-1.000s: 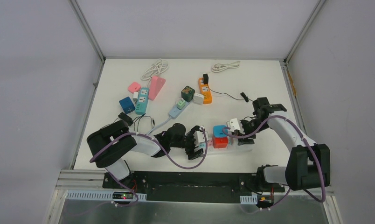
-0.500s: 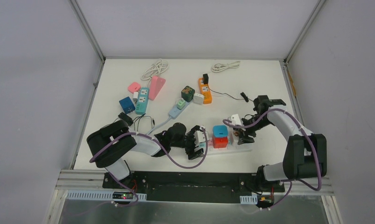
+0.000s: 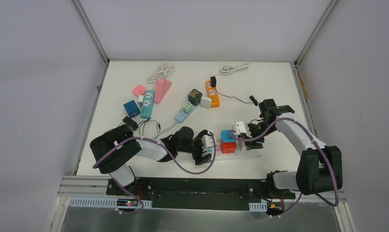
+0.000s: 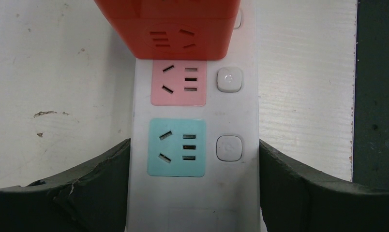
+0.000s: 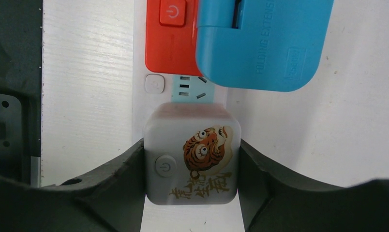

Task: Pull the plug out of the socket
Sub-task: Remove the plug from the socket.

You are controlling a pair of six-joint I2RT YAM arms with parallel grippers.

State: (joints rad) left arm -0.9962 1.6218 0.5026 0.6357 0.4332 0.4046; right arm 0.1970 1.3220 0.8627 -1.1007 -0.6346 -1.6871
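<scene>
A white power strip [image 3: 250, 149] lies near the table's front edge. My left gripper [image 3: 205, 145] is shut on its left end; in the left wrist view the gripper [image 4: 195, 151] clamps the strip [image 4: 231, 200] beside a teal socket [image 4: 176, 147]. A red and blue plug [image 3: 227, 136] sits on the strip. My right gripper [image 3: 243, 130] is shut on a white cube plug with a tiger picture [image 5: 190, 159] over the strip's right end. Its prongs are hidden.
Farther back lie an orange strip [image 3: 212, 93], a teal strip [image 3: 147, 104], a pink strip [image 3: 162, 90], a light blue strip [image 3: 184, 112], a blue cube [image 3: 131, 108], a dark cube [image 3: 195, 96] and white cables [image 3: 233, 68]. A black cable end [image 3: 253, 100] lies near the right arm.
The right arm swung out to the right, then back left, with the white tiger plug still in its jaws. The left gripper and the strip have not moved.
</scene>
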